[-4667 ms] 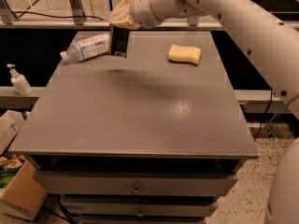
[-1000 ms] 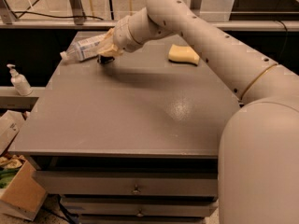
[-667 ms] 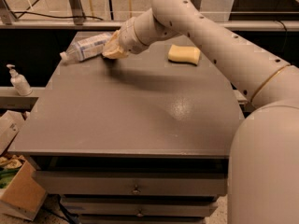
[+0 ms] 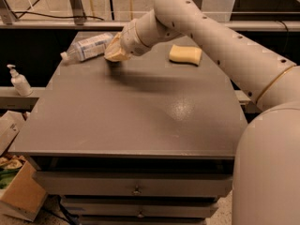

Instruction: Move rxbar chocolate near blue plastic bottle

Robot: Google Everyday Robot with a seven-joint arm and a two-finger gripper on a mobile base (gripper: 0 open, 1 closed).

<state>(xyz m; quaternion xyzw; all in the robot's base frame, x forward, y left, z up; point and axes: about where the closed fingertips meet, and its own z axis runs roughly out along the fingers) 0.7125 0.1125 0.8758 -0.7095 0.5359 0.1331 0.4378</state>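
The blue plastic bottle (image 4: pixel 89 47) lies on its side at the far left of the grey table (image 4: pixel 140 121), cap pointing left. My gripper (image 4: pixel 114 54) is low over the table, right beside the bottle's right end. The rxbar chocolate is hidden behind the gripper; only a dark patch shows beneath it, and I cannot tell bar from shadow. My arm reaches in from the right across the right edge of the table.
A pale yellow sponge (image 4: pixel 185 54) lies at the far right of the table. A white pump dispenser (image 4: pixel 18 81) stands on a ledge to the left. A cardboard box (image 4: pixel 18 191) sits on the floor at lower left. Drawers are below the tabletop.
Earlier the gripper held the black bar upright above the table by the bottle. It has since come down to the tabletop beside the bottle and shifted slightly right over the last second.
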